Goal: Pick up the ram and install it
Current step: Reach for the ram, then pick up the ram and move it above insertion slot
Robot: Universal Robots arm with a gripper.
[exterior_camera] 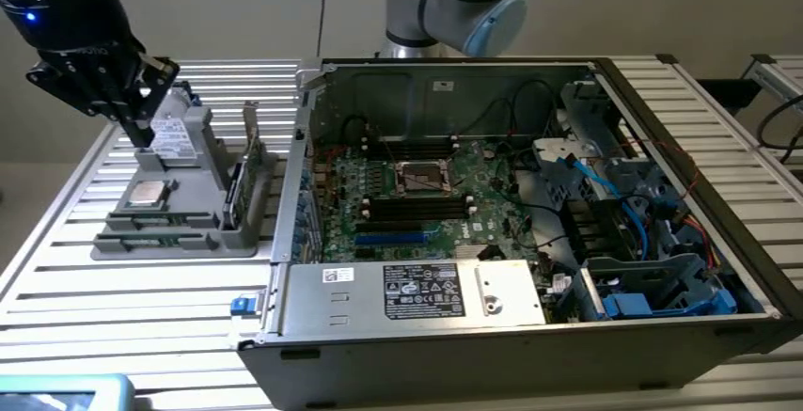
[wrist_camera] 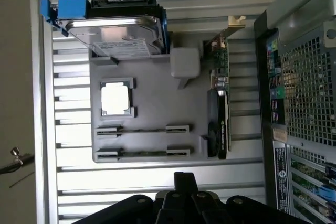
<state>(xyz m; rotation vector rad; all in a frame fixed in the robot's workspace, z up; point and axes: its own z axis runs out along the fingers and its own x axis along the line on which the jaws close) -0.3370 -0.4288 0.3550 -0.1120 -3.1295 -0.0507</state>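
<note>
A grey holder tray (exterior_camera: 188, 228) sits at the exterior view's left, beside the open computer case (exterior_camera: 502, 242). The ram (exterior_camera: 153, 239) is a thin green stick standing on edge in a slot at the tray's near end; in the wrist view the ram (wrist_camera: 142, 153) is a narrow line between two clips. My gripper (exterior_camera: 142, 136) hangs above the near end of the tray, by the ram slots, shut and holding nothing. Its dark fingertips (wrist_camera: 184, 179) are pressed together, off the tray's edge nearest the ram slots.
The tray also holds a silver processor chip (wrist_camera: 114, 98), a hard drive (wrist_camera: 121, 35) with a blue bracket, and a green expansion card (wrist_camera: 220, 108) on edge. Inside the case lie the motherboard (exterior_camera: 415, 195), its black memory slots (exterior_camera: 415, 207), cables and drive cages (exterior_camera: 653, 279).
</note>
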